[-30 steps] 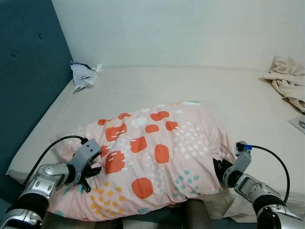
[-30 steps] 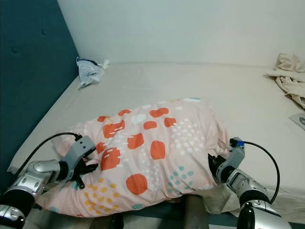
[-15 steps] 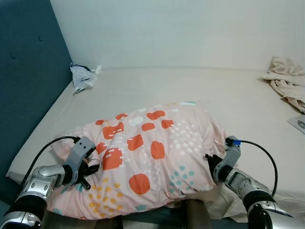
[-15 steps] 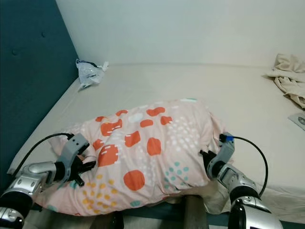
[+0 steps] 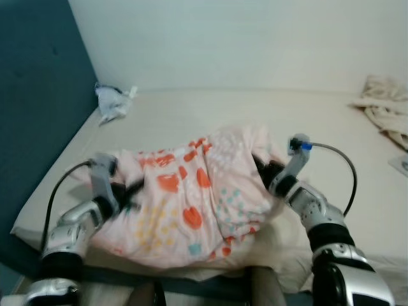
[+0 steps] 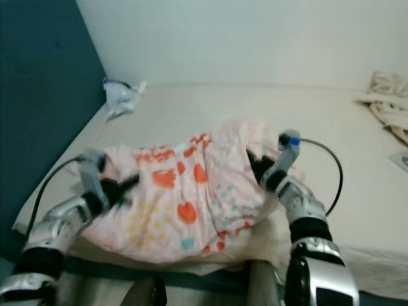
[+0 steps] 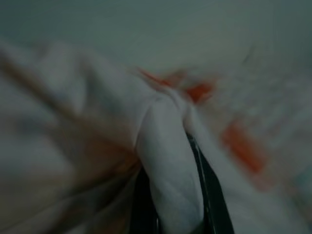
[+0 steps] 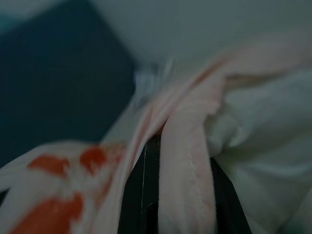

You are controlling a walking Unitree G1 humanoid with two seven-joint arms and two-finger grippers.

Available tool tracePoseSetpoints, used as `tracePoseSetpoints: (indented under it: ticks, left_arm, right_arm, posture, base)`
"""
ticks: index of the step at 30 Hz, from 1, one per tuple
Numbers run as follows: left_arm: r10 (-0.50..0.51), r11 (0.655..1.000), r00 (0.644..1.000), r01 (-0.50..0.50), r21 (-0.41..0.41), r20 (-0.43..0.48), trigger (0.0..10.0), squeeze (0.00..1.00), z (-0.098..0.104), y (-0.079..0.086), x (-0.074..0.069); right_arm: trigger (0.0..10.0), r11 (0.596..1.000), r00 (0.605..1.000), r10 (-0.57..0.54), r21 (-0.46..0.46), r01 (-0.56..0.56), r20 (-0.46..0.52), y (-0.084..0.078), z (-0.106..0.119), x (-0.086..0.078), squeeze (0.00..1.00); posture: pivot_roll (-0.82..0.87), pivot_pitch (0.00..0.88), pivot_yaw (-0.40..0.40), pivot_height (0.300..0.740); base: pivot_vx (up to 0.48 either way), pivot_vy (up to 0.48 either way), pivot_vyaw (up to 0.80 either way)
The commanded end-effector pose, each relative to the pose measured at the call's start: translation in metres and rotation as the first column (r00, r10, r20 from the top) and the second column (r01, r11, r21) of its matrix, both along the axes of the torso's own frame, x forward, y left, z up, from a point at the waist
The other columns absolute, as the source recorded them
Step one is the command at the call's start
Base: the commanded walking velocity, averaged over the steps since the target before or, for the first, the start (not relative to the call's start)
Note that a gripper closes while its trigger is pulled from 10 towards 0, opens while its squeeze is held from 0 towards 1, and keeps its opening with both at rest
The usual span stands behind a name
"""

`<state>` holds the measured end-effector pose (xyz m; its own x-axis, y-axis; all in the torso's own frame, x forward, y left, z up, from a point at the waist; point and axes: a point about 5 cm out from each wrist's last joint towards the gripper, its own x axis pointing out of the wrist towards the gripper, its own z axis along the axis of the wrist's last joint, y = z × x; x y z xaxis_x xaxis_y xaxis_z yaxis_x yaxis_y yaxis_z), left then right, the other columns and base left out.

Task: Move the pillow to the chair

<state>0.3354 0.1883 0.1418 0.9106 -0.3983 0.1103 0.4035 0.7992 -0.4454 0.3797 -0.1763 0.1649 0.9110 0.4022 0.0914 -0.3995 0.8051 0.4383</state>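
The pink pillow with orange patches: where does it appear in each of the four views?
Left eye view: pink pillow with orange patches, lower centre on the bed.
Right eye view: lower centre.
Left wrist view: a fold between the left claw fingers.
Right wrist view: a fold between the right claw fingers.
Shared landmark: its orange patches.
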Motion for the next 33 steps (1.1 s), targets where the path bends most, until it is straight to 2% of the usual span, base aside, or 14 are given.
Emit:
tracePoseSetpoints:
  ticks: [1,2,4,7,9,11,12,15,20,23,25,27,30,33]
  left_arm:
    - [0.037,0.985,0.998,-0.028,-0.169,0.048,10.0,0.0,0.021,-0.01,0.003]
    - [0.037,0.985,0.998,-0.028,-0.169,0.048,10.0,0.0,0.021,-0.01,0.003]
    - [0.115,0.956,0.993,-0.11,-0.271,0.001,10.0,0.0,0.02,-0.015,0.006]
    - [0.206,0.943,0.978,-0.199,-0.266,-0.001,10.0,0.0,0.022,-0.021,0.005]
    - [0.241,0.954,0.971,-0.237,-0.183,-0.001,10.0,0.0,0.022,-0.025,0.005]
    - [0.25,0.967,0.966,-0.253,0.036,0.065,10.0,0.0,0.026,-0.039,0.0]
    - [0.377,0.914,0.919,-0.389,0.118,0.113,10.0,0.0,0.028,-0.039,-0.003]
    - [0.454,0.89,0.89,-0.455,0.029,0.028,10.0,0.0,0.02,-0.036,-0.002]
    - [0.57,0.812,0.815,-0.578,0.079,0.104,10.0,0.0,0.02,-0.031,0.001]
    - [0.496,0.861,0.861,-0.504,0.067,0.109,10.0,0.0,0.016,-0.037,-0.002]
    - [0.419,0.881,0.901,-0.433,0.191,0.113,10.0,0.0,0.008,-0.045,-0.004]
    - [0.371,0.866,0.918,-0.396,0.306,0.139,10.0,0.0,0.002,-0.049,-0.006]
    - [0.38,0.854,0.913,-0.408,0.322,0.15,10.0,0.0,-0.002,-0.049,-0.009]
    - [0.395,0.835,0.903,-0.43,0.345,0.17,10.0,0.0,-0.005,-0.045,-0.01]
  right_arm:
    - [10.0,0.992,0.995,-0.033,-0.116,0.044,0.094,0.013,0.018,0.005,0.0]
    - [10.0,0.992,0.995,-0.033,-0.116,0.044,0.094,0.013,0.018,0.005,0.0]
    - [10.0,0.947,0.98,-0.039,-0.306,0.099,0.196,0.022,0.026,0.004,0.0]
    - [10.0,0.939,0.969,-0.052,-0.318,0.129,0.242,0.033,0.026,-0.002,0.0]
    - [10.0,0.946,0.97,-0.067,-0.295,0.136,0.235,0.038,0.022,-0.006,0.0]
    - [10.0,0.935,0.969,-0.118,-0.303,0.182,0.218,0.044,0.01,-0.013,0.0]
    - [10.0,0.927,0.969,-0.142,-0.316,0.201,0.201,0.047,-0.002,-0.02,0.0]
    - [10.0,0.913,0.965,-0.152,-0.343,0.219,0.213,0.049,-0.01,-0.025,0.0]
    - [10.0,0.892,0.963,-0.149,-0.389,0.228,0.223,0.05,-0.019,-0.032,0.0]
    - [10.0,0.878,0.962,-0.15,-0.417,0.235,0.228,0.046,-0.022,-0.035,0.0]
    - [10.0,0.857,0.957,-0.158,-0.448,0.256,0.244,0.041,-0.025,-0.036,0.0]
    - [10.0,0.836,0.955,-0.145,-0.484,0.257,0.257,0.04,-0.028,-0.037,0.0]
    - [10.0,0.805,0.957,-0.104,-0.542,0.242,0.272,0.04,-0.039,-0.045,0.0]
    - [10.0,0.818,0.961,-0.11,-0.526,0.232,0.254,0.038,-0.044,-0.048,0.0]
  posture:
    - [0.03,0.079,0.002,0.575]
    - [0.03,0.079,0.002,0.575]
    - [0.03,0.056,-0.002,0.575]
    - [0.02,0.072,-0.007,0.575]
    - [0.02,0.067,-0.008,0.575]
    - [0.04,0.066,-0.014,0.575]
    - [0.02,0.036,0.002,0.575]
    - [0.01,0.046,0.007,0.575]
    - [-0.01,0.027,0.021,0.575]
    - [-0.02,0.01,0.027,0.575]
    - [-0.03,0.03,0.026,0.575]
    - [-0.03,0.042,0.025,0.575]
    - [-0.02,0.019,0.025,0.575]
    - [-0.02,0.03,0.022,0.575]
  base:
    - [0.0,0.0,0.0]
    - [0.0,0.0,0.0]
    - [0.0,0.0,0.0]
    - [0.0,0.0,0.0]
    - [0.0,0.0,0.0]
    - [0.0,0.0,0.0]
    - [0.0,0.0,0.0]
    - [0.0,0.0,0.0]
    - [0.0,0.0,0.0]
    - [0.0,0.0,0.0]
    - [0.0,0.0,0.0]
    - [0.0,0.0,0.0]
    - [0.0,0.0,0.0]
    - [0.0,0.0,0.0]
